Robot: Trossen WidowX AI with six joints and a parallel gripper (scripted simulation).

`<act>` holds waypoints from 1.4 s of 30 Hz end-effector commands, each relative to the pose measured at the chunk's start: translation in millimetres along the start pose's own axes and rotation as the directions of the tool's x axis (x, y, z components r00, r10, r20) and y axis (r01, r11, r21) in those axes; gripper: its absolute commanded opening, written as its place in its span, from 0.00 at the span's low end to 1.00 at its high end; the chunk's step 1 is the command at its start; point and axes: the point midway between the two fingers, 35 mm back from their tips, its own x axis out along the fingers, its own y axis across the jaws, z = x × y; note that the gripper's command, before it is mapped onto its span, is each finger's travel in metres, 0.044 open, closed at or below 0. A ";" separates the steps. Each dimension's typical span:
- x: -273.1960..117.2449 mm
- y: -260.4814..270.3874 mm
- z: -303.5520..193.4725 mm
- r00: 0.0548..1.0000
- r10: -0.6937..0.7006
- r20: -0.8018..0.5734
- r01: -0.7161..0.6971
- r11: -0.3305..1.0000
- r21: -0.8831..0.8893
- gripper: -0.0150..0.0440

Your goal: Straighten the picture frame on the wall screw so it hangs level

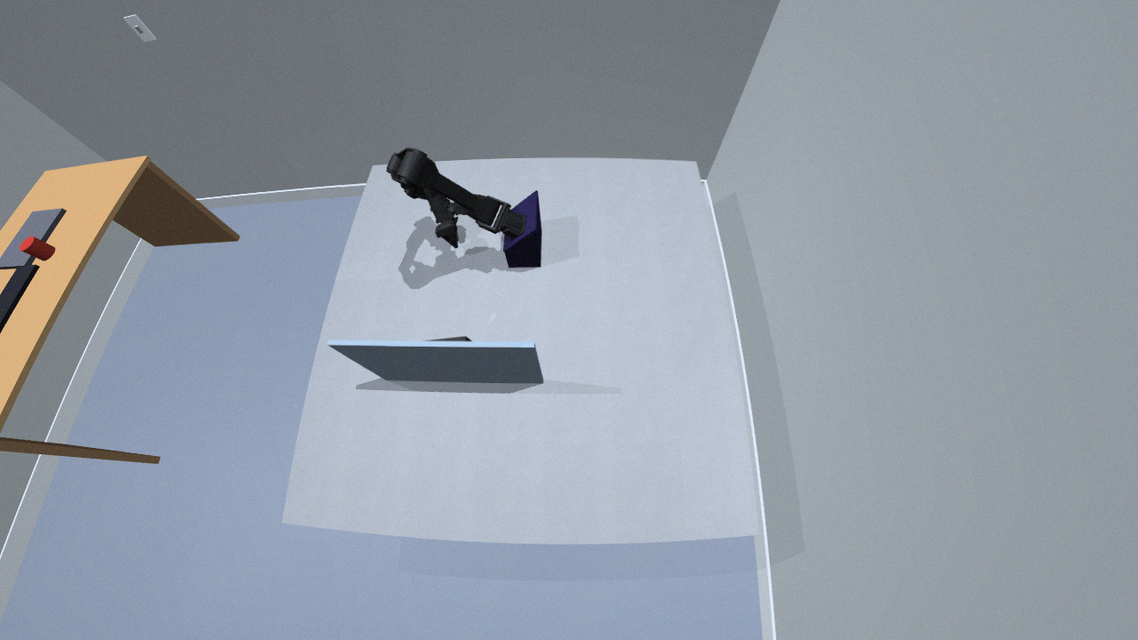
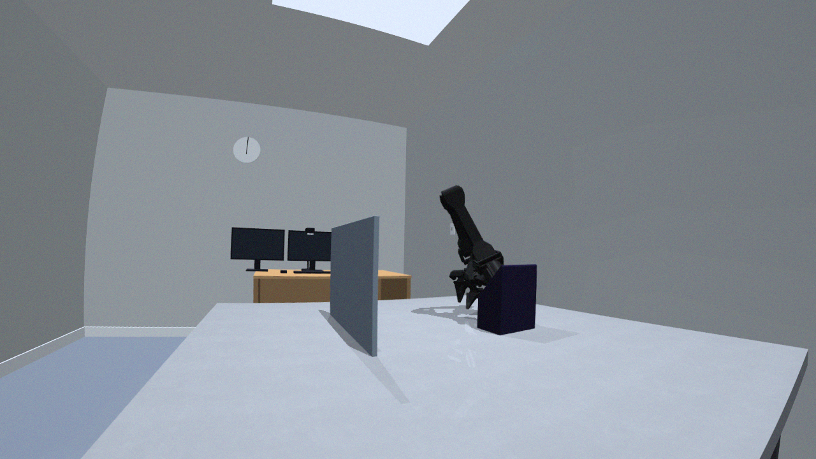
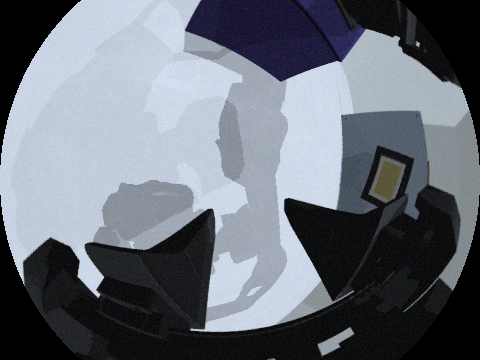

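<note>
table (image 2: 627, 387): we see a pale grey top, edged by blue floor (image 1: 159, 477) on one side.
dark blue block (image 2: 507, 299): we note it standing on the table, casting a shadow.
wooden desk (image 2: 319, 285): we place it against the far wall, well apart from the table.
two monitors (image 2: 257, 244): black, side by side on that desk.
wall clock (image 2: 246, 149): round, pale, high above the monitors.
red cylinder (image 1: 36, 248): we see it lying on the desk in the top view.
skylight (image 2: 370, 14): bright patch in the ceiling.
</note>
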 end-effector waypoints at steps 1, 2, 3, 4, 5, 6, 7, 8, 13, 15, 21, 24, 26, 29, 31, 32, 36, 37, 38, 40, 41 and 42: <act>10.7 -48.0 -30.5 0.994 -0.024 -0.108 -0.031 0.878 -0.477 0.69; 12.0 -59.9 -36.0 0.990 -0.039 -0.135 -0.046 0.820 -0.570 0.69; 12.9 -72.2 -40.9 0.985 -0.058 -0.163 -0.064 0.753 -0.655 0.69; 13.4 -84.8 -45.0 0.978 -0.081 -0.190 -0.086 0.678 -0.731 0.69; 13.5 -97.6 -48.5 0.970 -0.108 -0.216 -0.111 0.595 -0.796 0.69; 13.1 -110.6 -51.2 0.960 -0.138 -0.242 -0.141 0.508 -0.850 0.69; 12.3 -123.8 -53.2 0.949 -0.172 -0.266 -0.175 0.416 -0.892 0.69; 11.0 -137.0 -54.4 0.935 -0.209 -0.288 -0.212 0.322 -0.923 0.69; -2.1 -200.7 -49.5 0.831 -0.424 -0.359 -0.443 -0.115 -0.889 0.69; -9.4 -222.5 -43.3 0.779 -0.511 -0.365 -0.537 -0.242 -0.808 0.69; -37.5 -275.8 -14.8 0.580 -0.749 -0.321 -0.795 -0.433 -0.425 0.69; -48.3 -288.4 -3.7 0.500 -0.814 -0.297 -0.861 -0.430 -0.272 0.69; -49.2 -289.4 -2.7 0.493 -0.819 -0.294 -0.866 -0.428 -0.259 0.69; -49.2 -289.4 -2.7 0.493 -0.819 -0.294 -0.866 -0.428 -0.259 0.69; -49.2 -289.4 -2.7 0.493 -0.819 -0.294 -0.866 -0.428 -0.259 0.69; -49.2 -289.4 -2.7 0.493 -0.819 -0.294 -0.866 -0.428 -0.259 0.69; -49.2 -289.4 -2.7 0.493 -0.819 -0.294 -0.866 -0.428 -0.259 0.69; -49.2 -289.4 -2.7 0.493 -0.819 -0.294 -0.866 -0.428 -0.259 0.69; -49.2 -289.4 -2.7 0.493 -0.819 -0.294 -0.866 -0.428 -0.259 0.69; -49.2 -289.4 -2.7 0.493 -0.819 -0.294 -0.866 -0.428 -0.259 0.69; -49.2 -289.4 -2.7 0.493 -0.819 -0.294 -0.866 -0.428 -0.259 0.69; -49.2 -289.4 -2.7 0.493 -0.819 -0.294 -0.866 -0.428 -0.259 0.69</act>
